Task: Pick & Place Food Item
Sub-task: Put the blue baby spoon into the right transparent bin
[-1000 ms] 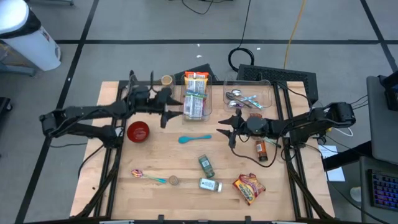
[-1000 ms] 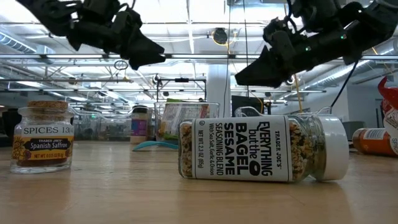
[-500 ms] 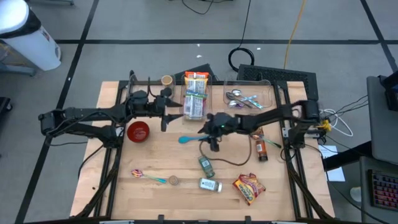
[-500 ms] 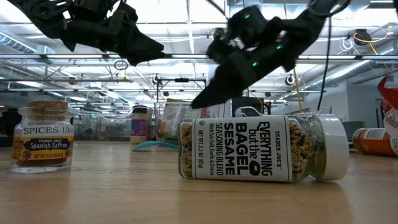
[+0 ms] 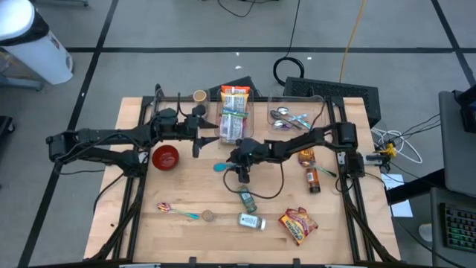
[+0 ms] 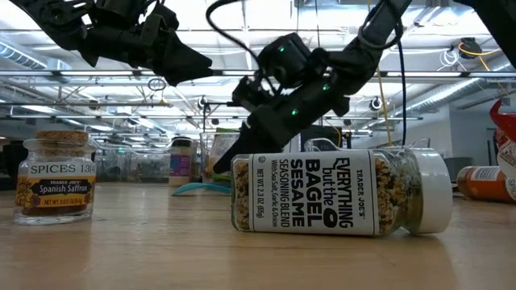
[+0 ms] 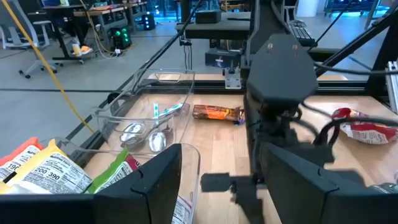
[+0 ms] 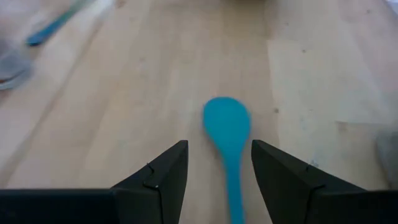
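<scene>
From where I'm driving, the right end effector sits over the middle of the worktop, fingers parted with nothing between them. The turquoise plastic spoon lies flat just beside it; in the right wrist view its bowl sits centre frame, right ahead of the gap. The left end effector hovers upper left of centre by the clear snack bin, fingers apart and holding nothing.

This is looking like a robotics lab in a large open industrial hall. A wooden bench is sitting on a grey floor marked with dark tape lines, cables are trailing across it, and office chairs and equipment-laden desks are standing beyond under exposed ceiling trusses.
</scene>
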You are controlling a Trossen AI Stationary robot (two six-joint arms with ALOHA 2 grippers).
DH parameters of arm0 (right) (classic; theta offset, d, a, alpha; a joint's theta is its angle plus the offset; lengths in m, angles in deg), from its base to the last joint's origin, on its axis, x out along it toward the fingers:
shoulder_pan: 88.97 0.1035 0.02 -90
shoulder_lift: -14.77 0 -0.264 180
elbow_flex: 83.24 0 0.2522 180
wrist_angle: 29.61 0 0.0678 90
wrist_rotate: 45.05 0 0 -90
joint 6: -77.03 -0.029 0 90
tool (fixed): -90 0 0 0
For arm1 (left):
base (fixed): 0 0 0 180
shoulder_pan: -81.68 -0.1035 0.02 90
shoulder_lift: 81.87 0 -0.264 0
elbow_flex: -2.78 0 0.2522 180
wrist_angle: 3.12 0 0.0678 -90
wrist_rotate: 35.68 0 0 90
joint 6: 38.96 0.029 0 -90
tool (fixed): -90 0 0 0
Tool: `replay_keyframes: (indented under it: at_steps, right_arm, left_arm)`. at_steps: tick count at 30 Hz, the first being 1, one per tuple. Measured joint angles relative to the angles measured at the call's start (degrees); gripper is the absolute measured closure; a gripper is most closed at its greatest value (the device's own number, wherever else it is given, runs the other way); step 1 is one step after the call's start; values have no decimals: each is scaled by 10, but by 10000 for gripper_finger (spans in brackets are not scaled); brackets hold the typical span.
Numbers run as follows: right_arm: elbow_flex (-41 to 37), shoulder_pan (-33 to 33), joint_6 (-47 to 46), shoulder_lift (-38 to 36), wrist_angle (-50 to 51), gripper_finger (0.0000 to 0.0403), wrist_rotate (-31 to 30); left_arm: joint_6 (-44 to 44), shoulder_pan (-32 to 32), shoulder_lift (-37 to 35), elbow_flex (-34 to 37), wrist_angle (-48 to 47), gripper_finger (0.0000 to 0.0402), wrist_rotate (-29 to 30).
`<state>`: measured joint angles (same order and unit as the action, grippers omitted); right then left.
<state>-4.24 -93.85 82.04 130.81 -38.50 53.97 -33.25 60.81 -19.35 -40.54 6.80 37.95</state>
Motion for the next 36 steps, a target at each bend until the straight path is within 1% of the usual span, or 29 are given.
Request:
replay_keyframes:
  at_steps: [3,5,8,12,14,26,32,33,36]
  right_arm:
    - [-1,0,-5,7,6,234,-16]
    - [0,-1,-11,18,-6,234,-17]
    - [-1,-4,-24,21,3,234,-18]
    - [0,-3,-27,20,8,235,-56]
    - [0,-4,-26,21,13,240,-57]
    - [0,-6,-26,19,46,326,-58]
    - [0,-6,-24,19,57,383,-59]
    - [0,-6,-23,19,56,388,-59]
    - [0,-3,-22,15,50,387,-58]
  left_arm:
    - [1,0,0,0,0,176,0]
    - [9,0,0,0,0,176,0]
    - [16,0,0,0,0,176,0]
    - [22,0,0,0,0,176,0]
    - [28,0,0,0,0,176,0]
    - [31,0,0,0,1,176,0]
    - [31,0,0,0,1,176,0]
    - [31,0,0,0,1,176,0]
    - [31,0,0,0,1,176,0]
